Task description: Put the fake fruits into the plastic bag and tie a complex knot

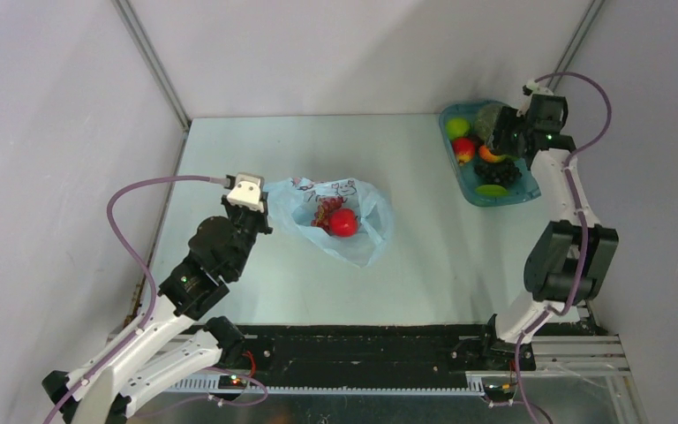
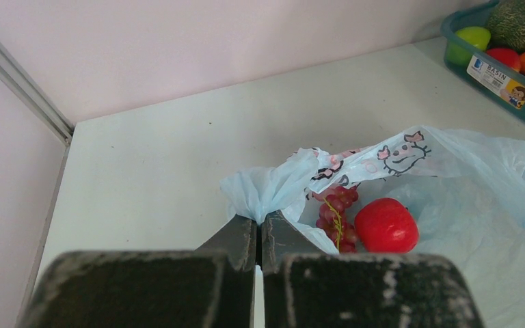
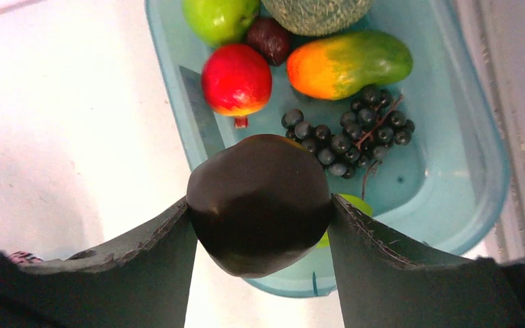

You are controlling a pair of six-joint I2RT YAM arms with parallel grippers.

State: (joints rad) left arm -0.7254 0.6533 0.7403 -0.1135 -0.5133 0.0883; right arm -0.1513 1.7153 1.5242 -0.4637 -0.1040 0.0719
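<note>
Dark glossy fruit (image 3: 260, 219) fills the right wrist view, clamped between the two fingers of the right claw (image 3: 258, 203), one finger pressed to each flank. It hangs over the teal tray (image 3: 451, 137); how high above it, I cannot tell.

In the tray:
- green apple (image 3: 220, 17) and netted melon (image 3: 314, 8) at the far end
- small dark fruit (image 3: 270, 37) between them
- red fruit with a yellowish base (image 3: 236, 78)
- orange-to-green mango (image 3: 348, 63)
- dark grape bunch (image 3: 348, 137) on the tray floor
- a lime-green piece (image 3: 350, 203), mostly hidden behind the held fruit

The tray sits at the far right corner of the desk (image 1: 318, 150).

Left claw (image 2: 260, 231): fingers together, pinching a gathered fold of the plastic bag (image 2: 478, 171) at its far-left edge. The bag lies crumpled mid-desk, well apart from the tray (cartoon print on the film, a pig-like face among it). Inside it, a round red fruit (image 2: 385, 225) and a red grape bunch (image 2: 335, 215) lie touching, the grapes on the side nearer the pinch.
</note>
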